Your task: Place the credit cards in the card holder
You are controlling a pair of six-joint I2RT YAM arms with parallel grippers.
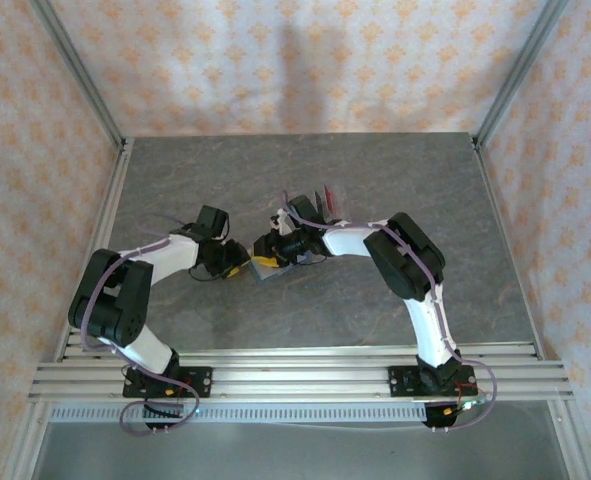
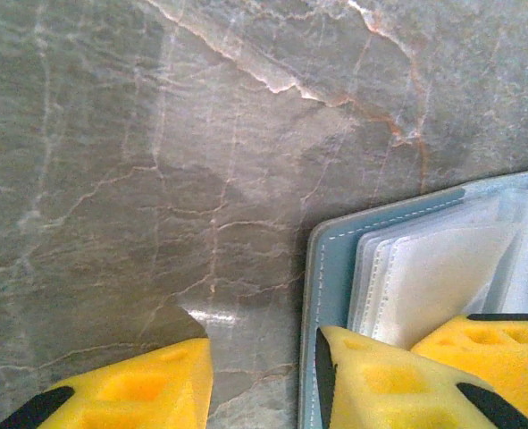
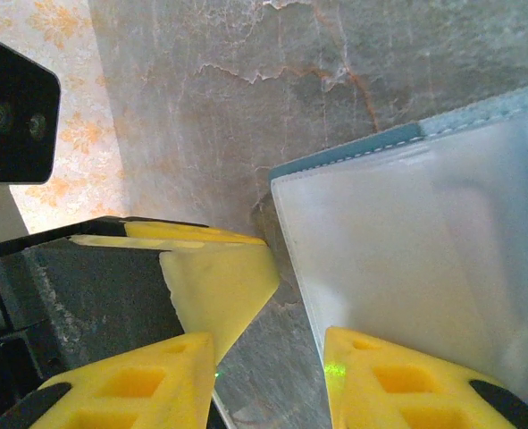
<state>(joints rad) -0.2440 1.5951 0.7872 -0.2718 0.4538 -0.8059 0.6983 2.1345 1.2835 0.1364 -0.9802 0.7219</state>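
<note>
**Both grippers standing part open over the opened card holder at mid-table**

Nearest the left wrist camera, the left gripper (image 2: 262, 371) is standing with its yellow foam pads (image 2: 129, 393) partly apart and nothing clamped between them. The left pad is hovering over bare table, and the right one is overlapping the stitched left edge of the card holder (image 2: 331, 259). The holder is lying open with its clear sleeves (image 2: 433, 277) facing up, and a yellow finger of the other arm is reaching over them from the right.

In the right wrist view the right gripper (image 3: 268, 366) is also standing part open, gripping nothing. One finger is lying over a clear sleeve, though I cannot tell whether it is touching. The other is hanging over the table just off the holder's edge, close beside the left arm's pad.

From above, the holder is sitting near the middle of the marbled grey table (image 1: 395, 170), with the two grippers meeting at it. Just beyond the right wrist a clear rack (image 1: 327, 205) is standing with a red card (image 1: 324, 194) showing in it.

Bare tabletop is lying open to the far side, the left and the right. Aluminium rails (image 1: 295, 370) are running along the near edge, and frame posts (image 1: 75, 75) are bounding the left and right sides.
</note>
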